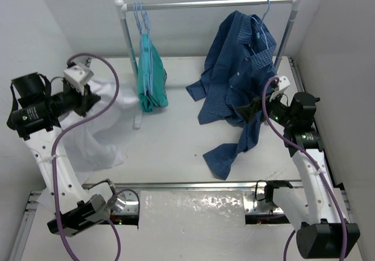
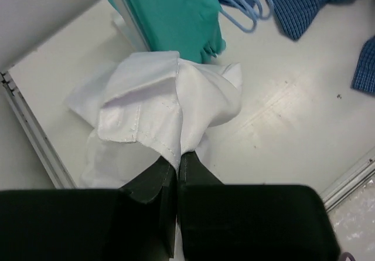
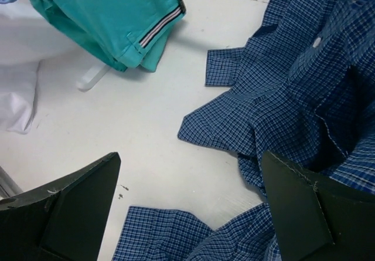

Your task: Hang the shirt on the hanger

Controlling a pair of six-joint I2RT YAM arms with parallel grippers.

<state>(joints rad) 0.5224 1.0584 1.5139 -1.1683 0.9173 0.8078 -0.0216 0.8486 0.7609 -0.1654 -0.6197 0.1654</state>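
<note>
Your left claw (image 2: 177, 170) is pinched shut on a fold of the white shirt (image 2: 170, 108), heaped just left of the teal garment (image 2: 176, 14), and your right claw (image 3: 188, 155) gapes empty off to its right; it's thin, floppy, light stuff, so I'd grab by the collar.

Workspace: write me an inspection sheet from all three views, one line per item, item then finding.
Surface: white table, a few small dark specks.
Job's things: white shirt bunched at the left, not on a hanger; pale-blue hangers hooked on the rail.
Clutter: teal garment hanging from the rail; dark blue checked shirt hanging, its lower part trailing on the table.
Grippers: left gripper shut on a fold of the white shirt; right gripper open, holding nothing, above the checked shirt.
Cables: purple cables looping along both arms; no snag seen.
Surroundings: white walls; metal rail at the back.
</note>
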